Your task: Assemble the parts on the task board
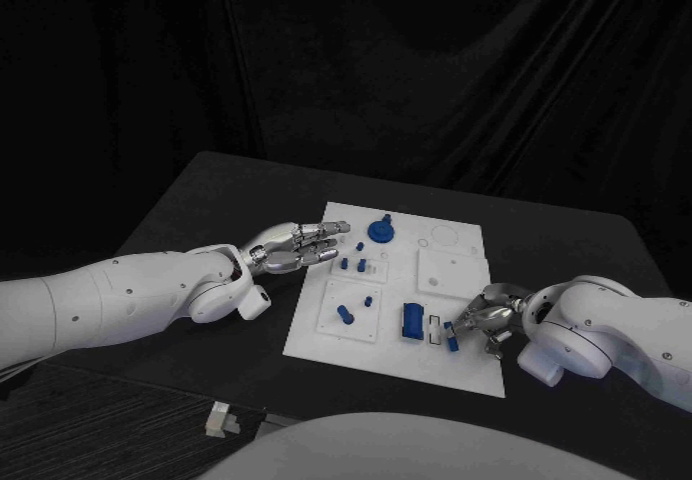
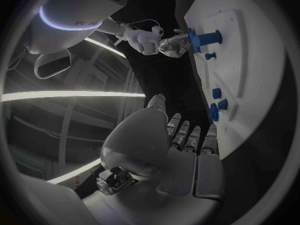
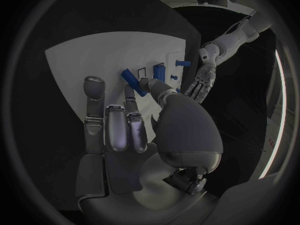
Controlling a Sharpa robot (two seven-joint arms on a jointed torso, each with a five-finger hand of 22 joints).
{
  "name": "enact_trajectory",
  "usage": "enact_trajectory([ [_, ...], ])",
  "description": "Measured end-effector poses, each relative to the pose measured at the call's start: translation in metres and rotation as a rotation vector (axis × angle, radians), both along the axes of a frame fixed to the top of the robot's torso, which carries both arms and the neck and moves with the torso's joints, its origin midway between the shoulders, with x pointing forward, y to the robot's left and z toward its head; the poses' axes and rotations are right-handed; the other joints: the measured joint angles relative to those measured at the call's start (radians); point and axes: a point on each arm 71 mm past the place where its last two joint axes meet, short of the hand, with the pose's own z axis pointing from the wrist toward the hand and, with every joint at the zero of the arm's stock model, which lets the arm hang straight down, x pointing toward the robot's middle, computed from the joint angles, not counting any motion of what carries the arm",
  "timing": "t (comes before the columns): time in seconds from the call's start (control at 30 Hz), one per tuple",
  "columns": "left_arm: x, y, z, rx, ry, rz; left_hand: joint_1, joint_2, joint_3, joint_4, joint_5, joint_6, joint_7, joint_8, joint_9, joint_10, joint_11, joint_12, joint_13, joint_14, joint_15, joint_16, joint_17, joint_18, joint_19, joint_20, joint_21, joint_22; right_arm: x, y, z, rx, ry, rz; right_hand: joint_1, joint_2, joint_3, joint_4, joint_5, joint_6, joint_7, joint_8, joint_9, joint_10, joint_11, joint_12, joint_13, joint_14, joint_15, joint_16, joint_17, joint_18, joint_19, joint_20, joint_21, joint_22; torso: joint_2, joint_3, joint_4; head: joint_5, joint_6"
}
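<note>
A small blue part (image 1: 451, 336) is pinched by the right hand (image 1: 488, 318) at the near right of the task board (image 1: 450, 268).

The part is judged light, rigid and smooth, best taken by its long sides between thumb and fingertip; it is held just beside the flat blue block (image 1: 414, 321), to the right of an open slot. The left hand (image 1: 296, 247) hovers over the board's left edge, fingers extended and slightly apart, holding nothing, near the small blue pegs (image 1: 351, 264).

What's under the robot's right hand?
The right hand sits over the white task board's edge, pinching a small blue part. What lies directly beneath its palm is covered.
</note>
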Motion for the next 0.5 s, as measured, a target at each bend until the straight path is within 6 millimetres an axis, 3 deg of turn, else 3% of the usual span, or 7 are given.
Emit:
enact_trajectory([
  [0.13,-0.0001,-0.0004,-0.0002,-0.002,0.002,-0.003,0.0,0.0,0.0,0.0,0.0,0.0,0.0,0.0,0.0,-0.005,0.005,0.0,0.0,0.0,0.0,0.0,0.0,0.0,-0.01,0.01,0.0,0.0,0.0008,0.0007,-0.0007,0.012,0.005,-0.031,-0.013,0.013,0.0,0.0,0.0,0.0,0.0,0.0,0.001,0.0,0.0,0.0,0.0,0.0,0.0,0.0,0.0,0.0,0.0,0.0,0.0,0.0,0.0,0.0,0.0,0.0,0.0],
  [0.27,-0.0002,-0.0006,-0.0003,-0.003,0.005,-0.006,0.006,0.006,0.0,0.0,0.0,0.0,0.0,0.0,0.0,-0.005,0.005,0.0,0.0,0.0,0.0,0.0,0.0,0.0,-0.01,0.01,0.0,0.0,0.002,0.0012,-0.0011,0.018,0.004,-0.056,-0.013,0.013,0.0,0.0,-0.001,0.0,0.0,0.0,0.001,-0.009,-0.009,0.0,0.0,-0.006,-0.006,0.0,0.0,0.0,0.0,0.0,0.0,0.0,0.0,0.0,-0.0003,-0.001,0.0],
  [0.33,-0.0002,-0.0008,-0.0004,-0.004,0.006,-0.007,0.007,0.007,0.0,0.0,0.0,0.0,0.0,0.0,0.0,-0.005,0.005,0.0,0.0,0.01,0.011,0.0,0.0,0.0,-0.01,0.01,0.0,0.0,0.0026,0.0013,-0.0015,0.02,0.004,-0.068,-0.013,0.013,0.0,0.0,-0.001,0.0,0.0,0.0,0.001,-0.008,-0.009,0.0,0.0,-0.006,-0.006,0.0,0.0,0.0,0.0,0.0,0.0,0.0,0.0,0.0,-0.0004,-0.002,0.0],
  [0.5,-0.0004,-0.001,-0.0006,-0.005,0.008,-0.009,0.007,0.007,0.0,0.0,0.0,0.0,0.0,0.0,0.0,-0.005,0.005,0.0,0.0,0.01,0.011,0.0,0.0,0.0,-0.01,0.01,0.0,0.0,0.0032,0.0019,-0.0027,0.023,0.005,-0.084,-0.013,0.013,0.013,0.004,-0.017,0.0,0.0,0.0,0.002,-0.008,-0.009,0.0,0.0,-0.006,-0.006,0.0,-0.001,0.0,0.0,0.0,0.0,0.0,0.0,0.0,-0.0005,-0.002,0.0],
])
